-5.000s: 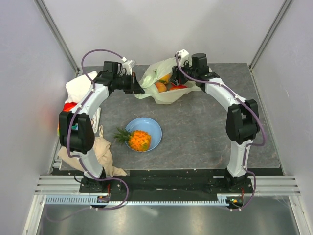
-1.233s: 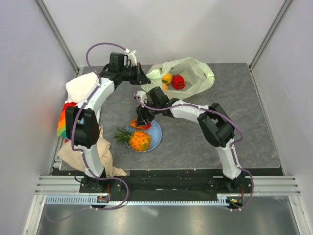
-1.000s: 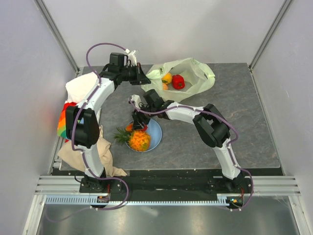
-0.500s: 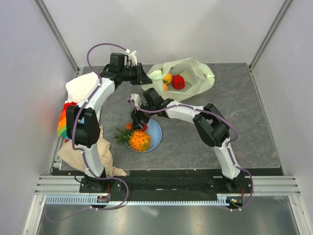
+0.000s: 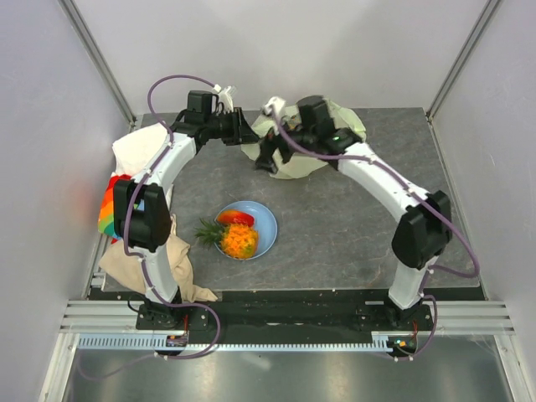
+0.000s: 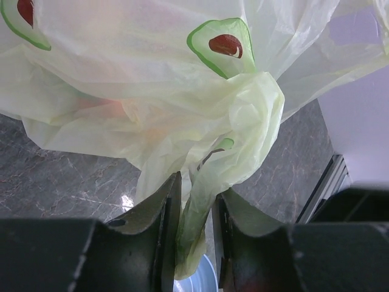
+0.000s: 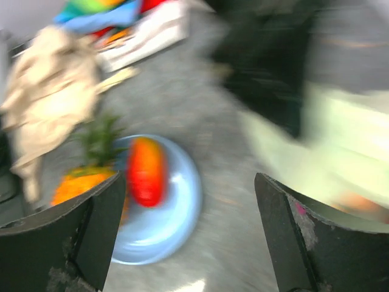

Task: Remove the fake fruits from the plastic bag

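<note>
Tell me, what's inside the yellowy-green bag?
Soft orange and pink shapes glow through the thin bag, probably fruits. The crumpled plastic blurs them, so their kind and number are hidden. From above, the right arm covers much of the bag.

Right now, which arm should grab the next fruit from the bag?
Probably right: the right gripper hangs open over the bag, while the left gripper is shut on the bag's edge, holding it.

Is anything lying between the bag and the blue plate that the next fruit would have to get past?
Nothing visible does. In the top view the table between the plastic bag and the plate is bare. The left gripper pinches the bag off to one side; the right gripper is open.
</note>
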Robot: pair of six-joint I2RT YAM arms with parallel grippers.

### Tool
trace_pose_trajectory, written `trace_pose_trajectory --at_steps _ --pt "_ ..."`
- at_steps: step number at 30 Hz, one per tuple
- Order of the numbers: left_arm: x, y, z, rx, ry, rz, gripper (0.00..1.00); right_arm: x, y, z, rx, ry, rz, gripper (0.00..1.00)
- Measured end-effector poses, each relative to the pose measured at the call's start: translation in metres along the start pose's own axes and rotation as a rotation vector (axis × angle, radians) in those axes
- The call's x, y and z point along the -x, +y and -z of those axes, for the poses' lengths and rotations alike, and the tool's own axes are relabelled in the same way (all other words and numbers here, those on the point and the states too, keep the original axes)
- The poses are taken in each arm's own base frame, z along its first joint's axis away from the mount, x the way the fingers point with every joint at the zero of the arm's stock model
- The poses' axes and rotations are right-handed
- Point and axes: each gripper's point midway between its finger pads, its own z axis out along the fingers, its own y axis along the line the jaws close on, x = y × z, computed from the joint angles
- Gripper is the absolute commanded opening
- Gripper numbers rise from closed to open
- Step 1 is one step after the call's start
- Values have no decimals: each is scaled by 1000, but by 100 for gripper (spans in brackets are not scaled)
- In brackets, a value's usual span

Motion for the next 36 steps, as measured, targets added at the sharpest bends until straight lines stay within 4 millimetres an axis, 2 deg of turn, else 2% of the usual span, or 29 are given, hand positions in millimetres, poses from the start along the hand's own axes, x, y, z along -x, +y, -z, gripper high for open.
trace_pose_trajectory --at_steps 2,4,7,8,12,15,17,20,22,27,30,34,36 --pt "0 1 0 0 -1 0 31 14 -32 29 -108 -35 20 85" --pt "-2 1 0 -4 2 1 29 20 -68 52 -227 -47 41 81" --pt "-11 1 1 -15 22 8 16 8 -107 62 -341 -18 43 77" --pt "-13 1 1 -16 27 10 9 -1 -118 59 -362 0 33 76" --pt "-21 5 1 -9 51 5 3 -49 -161 38 -433 86 -33 77" --pt "-24 6 1 -7 59 -9 3 -93 -197 27 -502 165 -91 89" --pt "-28 6 2 -7 66 -16 4 -113 -218 23 -558 200 -115 95" --pt "-32 6 2 -8 74 -29 4 -130 -241 24 -637 220 -129 98" --pt "-35 7 2 -7 81 -35 4 -132 -251 26 -680 219 -128 98" --pt "-43 7 1 -7 104 -37 4 -111 -282 22 -775 150 -104 98" --pt "-44 5 0 -10 108 -44 4 -107 -300 12 -798 121 -107 98" --pt "-46 4 -1 -13 113 -51 4 -125 -319 2 -838 126 -115 98" --pt "-46 3 -1 -14 114 -54 4 -132 -320 3 -839 137 -141 98"
